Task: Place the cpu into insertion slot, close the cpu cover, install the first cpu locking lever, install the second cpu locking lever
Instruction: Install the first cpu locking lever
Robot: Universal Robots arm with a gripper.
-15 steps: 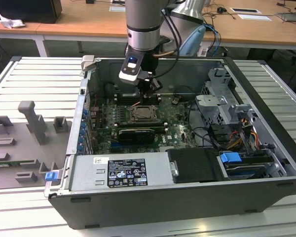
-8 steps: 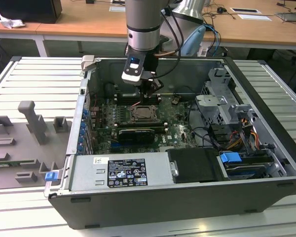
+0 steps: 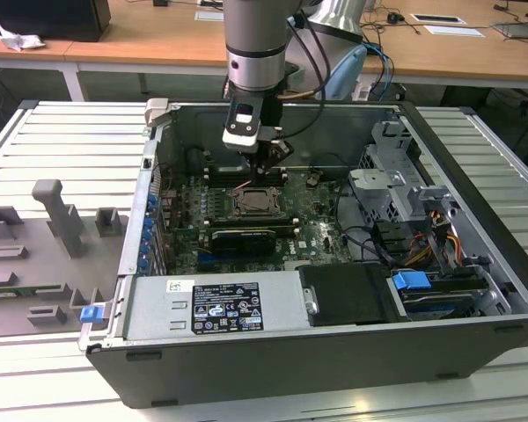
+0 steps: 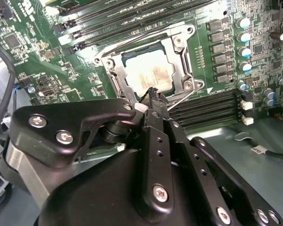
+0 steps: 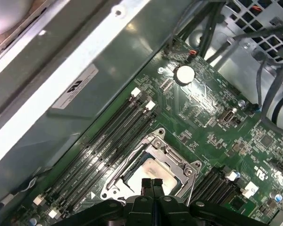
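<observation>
The cpu (image 4: 150, 73) (image 5: 150, 170) lies pale and flat in the insertion slot (image 3: 251, 204) on the green motherboard. The silvery cpu cover (image 4: 178, 55) (image 5: 177, 162) lies flat around it, framing the chip. A thin wire locking lever (image 4: 126, 88) (image 5: 117, 170) runs along one side of the socket. Another lever (image 4: 188, 98) runs along the opposite side. My gripper (image 4: 153, 92) (image 5: 152, 182) (image 3: 271, 165) is shut, with its tips pressed together just above the socket's edge, near the middle of one side. Whether the tips touch a lever is hidden.
Long black memory slots (image 4: 207, 110) (image 5: 108, 141) flank the socket on two sides. A black card (image 3: 242, 239) lies in front of it. The power supply (image 3: 220, 308), drive cage (image 3: 396, 176) and cables (image 3: 422, 246) crowd the case. Grey fixtures (image 3: 57, 220) stand outside, at the exterior view's left.
</observation>
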